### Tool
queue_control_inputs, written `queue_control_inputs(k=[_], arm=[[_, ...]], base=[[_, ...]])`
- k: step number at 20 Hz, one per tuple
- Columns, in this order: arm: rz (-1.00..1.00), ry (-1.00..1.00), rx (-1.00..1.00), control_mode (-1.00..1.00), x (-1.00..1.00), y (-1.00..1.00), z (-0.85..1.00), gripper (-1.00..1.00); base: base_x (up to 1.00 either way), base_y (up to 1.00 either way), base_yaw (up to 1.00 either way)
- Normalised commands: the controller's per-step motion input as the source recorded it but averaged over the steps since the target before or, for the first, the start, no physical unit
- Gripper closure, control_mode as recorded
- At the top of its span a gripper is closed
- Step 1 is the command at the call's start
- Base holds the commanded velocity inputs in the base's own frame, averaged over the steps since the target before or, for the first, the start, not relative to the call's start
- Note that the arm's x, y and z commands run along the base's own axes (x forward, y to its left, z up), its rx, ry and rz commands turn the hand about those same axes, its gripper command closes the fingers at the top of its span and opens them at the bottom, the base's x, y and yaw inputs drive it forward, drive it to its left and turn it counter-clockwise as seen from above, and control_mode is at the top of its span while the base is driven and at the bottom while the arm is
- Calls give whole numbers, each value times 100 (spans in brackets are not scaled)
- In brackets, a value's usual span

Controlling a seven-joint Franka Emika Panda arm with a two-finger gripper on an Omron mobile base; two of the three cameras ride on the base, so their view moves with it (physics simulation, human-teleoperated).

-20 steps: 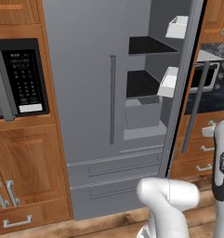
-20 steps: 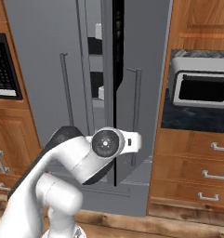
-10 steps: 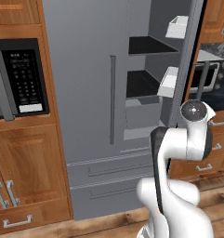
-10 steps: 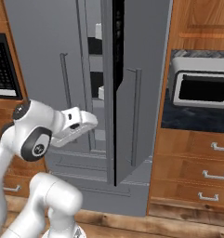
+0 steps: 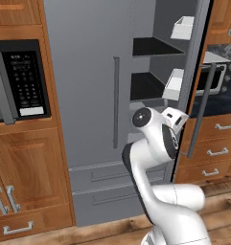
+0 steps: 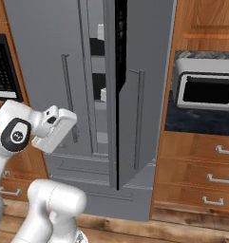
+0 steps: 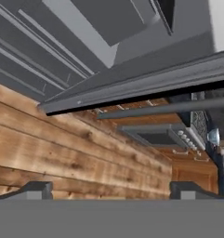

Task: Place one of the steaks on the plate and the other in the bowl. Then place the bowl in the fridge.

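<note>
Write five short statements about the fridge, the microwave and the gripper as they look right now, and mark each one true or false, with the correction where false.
1. The right-hand door of the fridge stands open, showing black shelves. True.
2. The gripper is shut on a white bowl. False: its fingers stand wide apart with nothing between them; the hand view looks down at the wooden floor and the bottom edge of the open door.
3. A black-fronted microwave is built into the wooden cabinets left of the fridge. True.
4. The fridge's left door is open too. False: it is closed, its long bar handle flat against the front.
5. White bins hang on the inside of the open door. True.
</note>
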Motion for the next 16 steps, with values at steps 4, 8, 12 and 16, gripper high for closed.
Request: queue_control_inputs(k=[4,8,12,16], arm=[[8,15,-4,-100,82,-1,-24,-100],[7,24,-8,-100,88,0,-26,-100],[9,38,-7,-100,71,-24,-30,-100],[9,33,0,-100,65,-49,-33,-100]], base=[[0,0,0],[0,0,0],[0,0,0],[0,0,0]])
